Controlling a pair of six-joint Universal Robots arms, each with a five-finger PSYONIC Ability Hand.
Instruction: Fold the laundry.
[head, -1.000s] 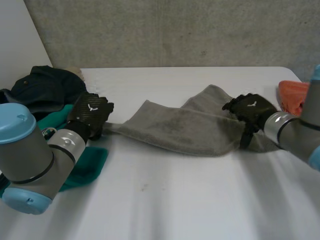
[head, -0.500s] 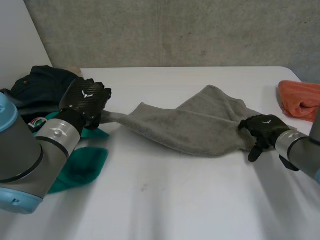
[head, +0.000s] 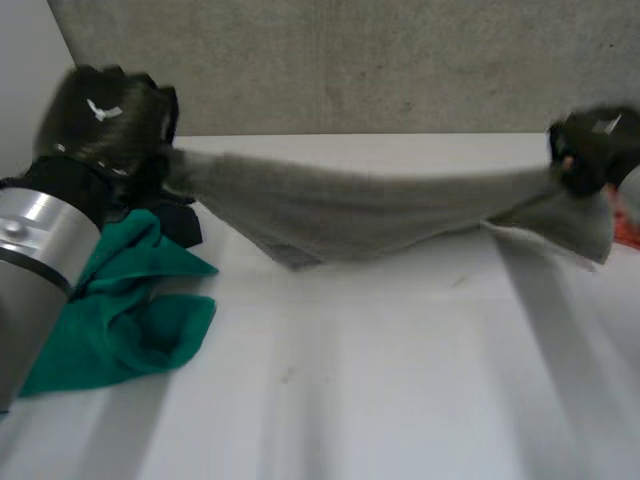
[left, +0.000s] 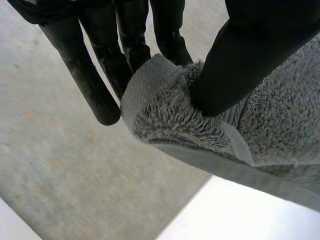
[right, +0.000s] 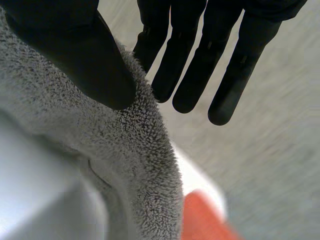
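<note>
Above the white counter (head: 380, 390) a grey towel (head: 340, 205) hangs in the air between the two hands, sagging a little in the middle; whether its lowest fold touches the surface I cannot tell. It is thick terry, looped and fuzzy, with a flat woven hem band along one edge (plainest in the left wrist view). The left hand (head: 105, 120), smooth and black, holds one end up. Its thumb presses into the pile and pinches the bunched corner against the straight fingers (left: 95, 85) behind it. The right hand (head: 592, 145) holds the opposite end the same way, with its thumb flat on the nap and the towel pinched against long straight fingers (right: 190, 65) that reach past the towel's edge. Each hand's back bears a small white mark, too blurred to read. A crumpled green cloth (head: 130, 300) lies on the counter below the left hand, with a dark garment (head: 185, 225) just behind it. An orange cloth (right: 200, 222) sits beneath the right hand's end of the towel.
</note>
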